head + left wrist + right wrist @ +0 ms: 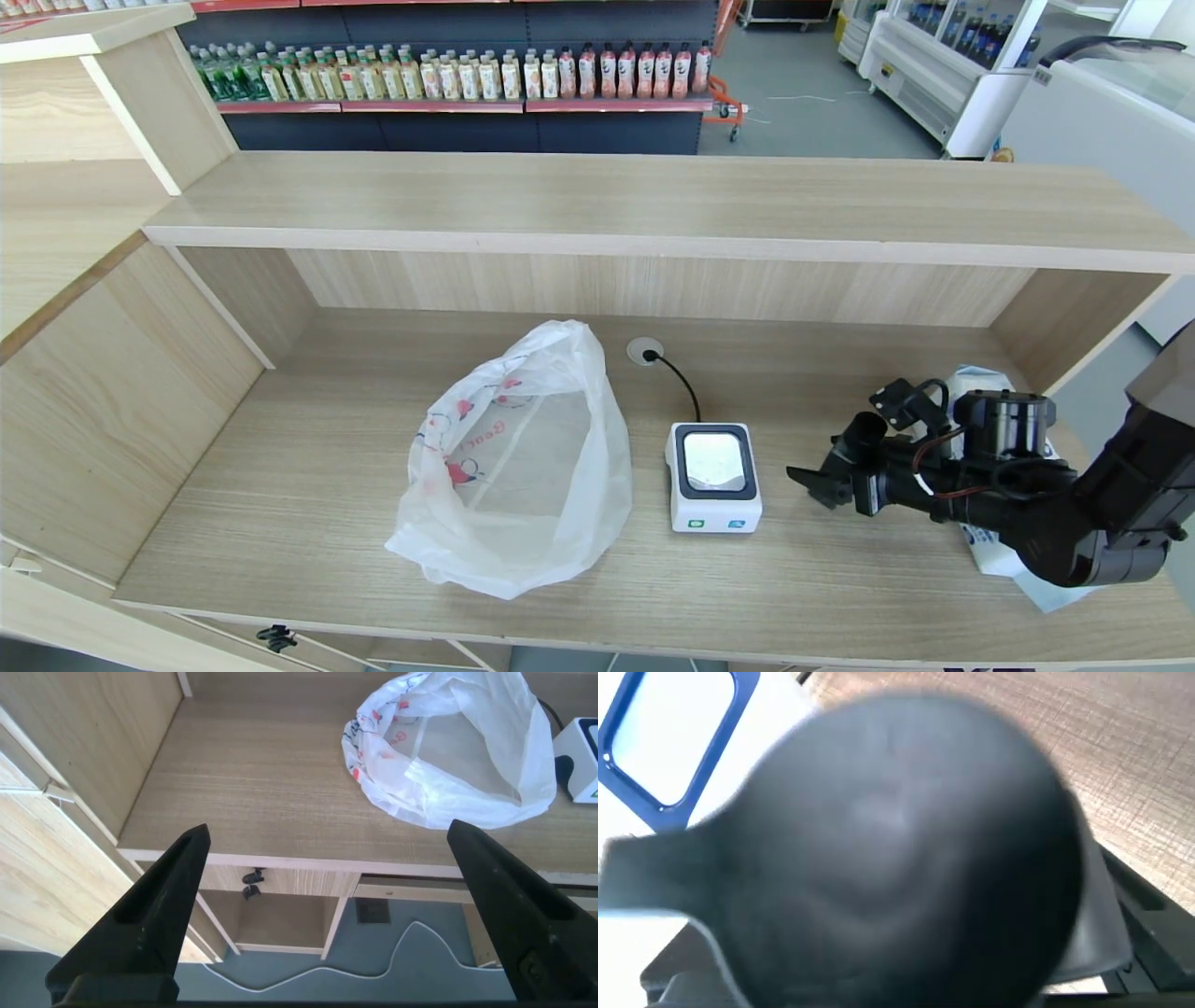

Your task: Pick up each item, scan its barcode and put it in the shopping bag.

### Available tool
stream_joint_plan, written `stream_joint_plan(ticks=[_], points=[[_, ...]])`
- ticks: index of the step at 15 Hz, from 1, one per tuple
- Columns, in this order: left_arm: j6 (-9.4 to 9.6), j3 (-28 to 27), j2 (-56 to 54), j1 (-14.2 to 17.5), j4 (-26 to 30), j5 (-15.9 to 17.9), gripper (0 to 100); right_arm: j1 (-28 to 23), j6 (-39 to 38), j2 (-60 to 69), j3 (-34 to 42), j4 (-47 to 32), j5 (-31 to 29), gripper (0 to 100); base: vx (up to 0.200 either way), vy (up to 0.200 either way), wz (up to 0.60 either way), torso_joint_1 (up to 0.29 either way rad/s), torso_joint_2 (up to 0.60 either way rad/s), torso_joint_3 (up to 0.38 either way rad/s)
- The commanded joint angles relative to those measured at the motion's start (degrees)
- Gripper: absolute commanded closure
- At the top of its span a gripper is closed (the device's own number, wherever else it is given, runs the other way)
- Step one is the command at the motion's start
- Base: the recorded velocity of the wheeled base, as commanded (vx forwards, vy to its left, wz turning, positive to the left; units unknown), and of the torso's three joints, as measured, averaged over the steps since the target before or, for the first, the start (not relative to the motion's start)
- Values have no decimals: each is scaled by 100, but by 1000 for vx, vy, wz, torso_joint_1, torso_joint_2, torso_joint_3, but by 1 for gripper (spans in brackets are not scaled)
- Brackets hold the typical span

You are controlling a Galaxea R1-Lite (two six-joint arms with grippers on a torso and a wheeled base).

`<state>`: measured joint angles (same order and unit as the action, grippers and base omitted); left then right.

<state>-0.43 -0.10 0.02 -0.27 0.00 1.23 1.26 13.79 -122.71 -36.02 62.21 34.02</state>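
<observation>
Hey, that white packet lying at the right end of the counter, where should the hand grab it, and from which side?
Take the white packet by its near edge, the part toward the front of the counter, coming down from above. It lies flat and looks soft, so a sideways approach would probably just push it along. The right arm covers its middle, leaving only the edges free.

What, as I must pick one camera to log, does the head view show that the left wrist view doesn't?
Head view alone: the right gripper, a white-and-blue package beneath its arm, and bottle shelves behind. Left wrist view alone: the left gripper, jaws wide open, and the space under the counter. Both: the shopping bag, the scanner and the counter top.
</observation>
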Motion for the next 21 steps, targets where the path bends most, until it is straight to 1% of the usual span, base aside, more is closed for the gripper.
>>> stream_joint_plan(ticks=[1, 8, 10, 12, 13, 14, 15, 16, 17, 18, 19, 21], points=[[-1, 1, -2, 0, 0, 0, 0, -11, 1, 54, -36, 19, 17, 100, 0, 0, 0, 0, 0, 0], [-1, 1, -2, 0, 0, 0, 0, -3, 54, 133, 34, 55, -1, 100, 0, 0, 0, 0, 0, 0], [-1, 1, -2, 0, 0, 9, 0, 103, -8, 423, 52, 46, 52, 100, 0, 0, 0, 0, 0, 0], [-1, 1, -2, 0, 0, 0, 0, 665, -465, 1478, 289, 2, 315, 100, 0, 0, 0, 0, 0, 0], [-1, 1, -2, -8, 0, 0, 0, 938, -491, 2023, 482, 37, 518, 100, 0, 0, 0, 0, 0, 0], [-1, 1, -2, 0, 0, 9, 0, 1087, -491, 2366, 588, 28, 676, 100, 0, 0, 0, 0, 0, 0], [-1, 1, -2, 0, 0, 0, 0, 1544, -465, 3227, 684, 2, 887, 100, 0, 0, 0, 0, 0, 0], [-1, 1, -2, -8, 0, 9, 0, 1782, -456, 3570, 632, 2, 878, 100, 0, 0, 0, 0, 0, 0], [-1, 1, -2, -8, 0, 0, 0, 1984, -298, 3913, 482, -7, 878, 100, 0, 0, 0, 0, 0, 0], [-1, 1, -2, 0, 0, 9, 0, 2037, -131, 4062, 438, -7, 878, 100, 0, 0, 0, 0, 0, 0], [-1, 1, -2, -8, 0, 0, 0, 2098, 388, 4317, 421, 2, 939, 100, 0, 0, 0, 0, 0, 0], [-1, 1, -2, -8, 0, 0, 0, 2124, 862, 4774, 517, 11, 1344, 100, 0, 0, 0, 0, 0, 0]])
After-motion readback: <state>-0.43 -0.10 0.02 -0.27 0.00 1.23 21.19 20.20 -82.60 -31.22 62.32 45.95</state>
